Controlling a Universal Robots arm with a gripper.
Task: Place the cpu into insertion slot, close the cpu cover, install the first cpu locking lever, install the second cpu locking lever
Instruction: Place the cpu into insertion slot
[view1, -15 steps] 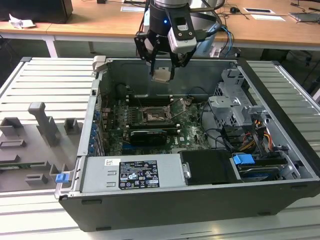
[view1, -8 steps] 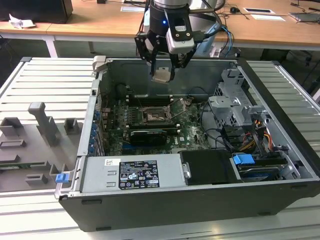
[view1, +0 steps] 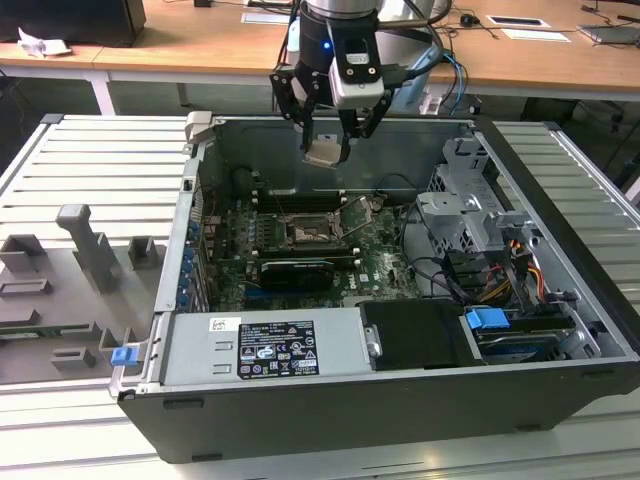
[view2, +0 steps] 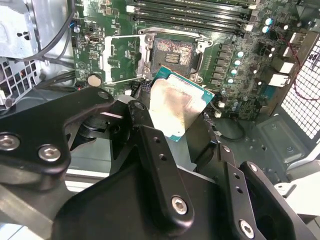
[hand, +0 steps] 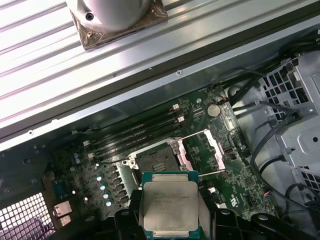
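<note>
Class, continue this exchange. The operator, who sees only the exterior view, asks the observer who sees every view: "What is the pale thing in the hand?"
Observer: The cpu; both wrist views show its metal top and green edge, clamped in the hand.
Operator: Is the insertion slot empty?
Observer: Yes; the second wrist view shows its bare dark contact field.
Operator: Anything covering it?
Observer: No; in the first wrist view the cpu cover is swung open beside it.

In the exterior view, the silver-topped cpu (view1: 322, 152) hangs tilted at twelve o'clock above the dark insertion slot (view1: 303, 233); the cpu cover (hand: 215, 150) stands swung open beside it.
</note>
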